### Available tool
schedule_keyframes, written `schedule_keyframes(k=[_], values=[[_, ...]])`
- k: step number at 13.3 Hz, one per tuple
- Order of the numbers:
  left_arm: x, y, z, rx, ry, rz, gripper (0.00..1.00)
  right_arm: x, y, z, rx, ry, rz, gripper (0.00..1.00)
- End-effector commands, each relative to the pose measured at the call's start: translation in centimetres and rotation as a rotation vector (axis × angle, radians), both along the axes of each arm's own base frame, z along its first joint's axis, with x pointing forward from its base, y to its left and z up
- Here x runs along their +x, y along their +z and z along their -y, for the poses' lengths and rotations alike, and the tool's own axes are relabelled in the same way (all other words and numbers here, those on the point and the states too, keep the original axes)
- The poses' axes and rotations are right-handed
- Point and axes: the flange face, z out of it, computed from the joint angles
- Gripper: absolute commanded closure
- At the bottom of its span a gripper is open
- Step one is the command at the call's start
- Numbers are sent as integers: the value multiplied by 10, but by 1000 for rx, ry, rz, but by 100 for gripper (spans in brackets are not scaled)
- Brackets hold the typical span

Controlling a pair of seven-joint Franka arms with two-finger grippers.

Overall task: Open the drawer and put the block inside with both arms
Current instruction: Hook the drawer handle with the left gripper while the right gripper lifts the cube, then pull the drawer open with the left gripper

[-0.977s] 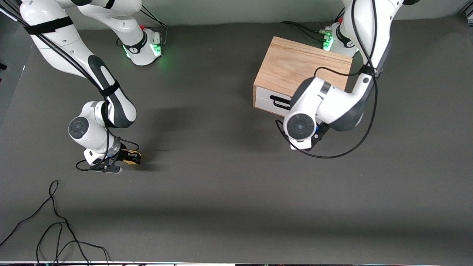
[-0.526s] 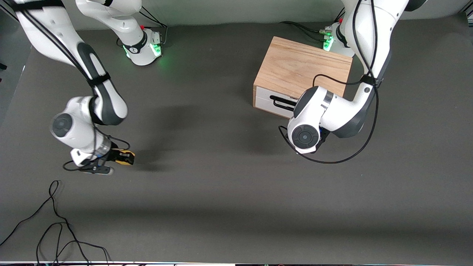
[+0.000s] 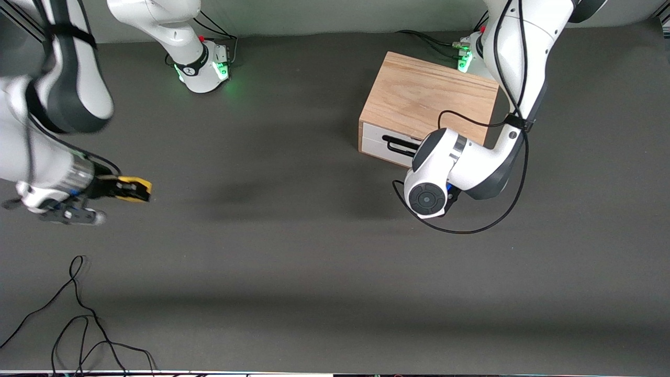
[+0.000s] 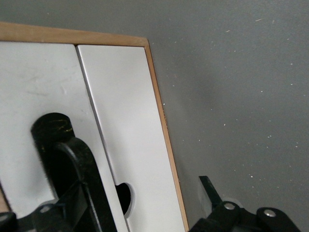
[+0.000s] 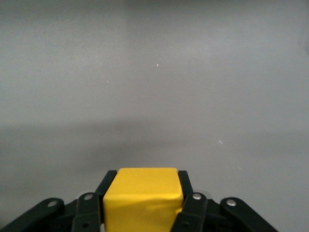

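Note:
The oak box (image 3: 429, 94) stands by the left arm's base, its white drawer (image 3: 377, 144) shut, with the black wire handle (image 3: 398, 145) showing. My left gripper (image 4: 133, 162) is open and sits close in front of the drawer front (image 4: 125, 111). One finger (image 4: 77, 183) is before the white panel and the other finger (image 4: 210, 191) is off the box's edge, over the mat. In the front view the left wrist (image 3: 429, 196) hides it. My right gripper (image 3: 123, 188) is shut on the yellow block (image 3: 133, 188) and holds it above the mat at the right arm's end. The block also shows in the right wrist view (image 5: 144, 193).
Loose black cables (image 3: 78, 314) lie on the mat near the front camera at the right arm's end. A cable loops under the left wrist (image 3: 471, 225). The green-lit bases (image 3: 201, 68) (image 3: 471, 52) stand along the back edge.
My right arm has lifted the block almost straight up. My left wrist has shifted slightly in front of the drawer.

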Motion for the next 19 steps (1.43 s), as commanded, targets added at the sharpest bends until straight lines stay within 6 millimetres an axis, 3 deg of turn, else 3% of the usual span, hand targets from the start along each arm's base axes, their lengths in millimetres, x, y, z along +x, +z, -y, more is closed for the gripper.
schedule_keyframes(k=[1,4,6,11,19], values=[[1,-14,4,18,21,4,0,-19,50,14,-30,-5,4,64],[6,-12,6,3,27,32,0,-33,78,20,-33,-14,7,64],[16,-3,9,-21,32,84,0,-33,83,22,-64,-15,7,64],[37,12,15,-56,17,215,0,-31,83,25,-66,-23,10,64],[53,24,19,-80,-28,344,0,-28,82,31,-67,-32,10,64]])
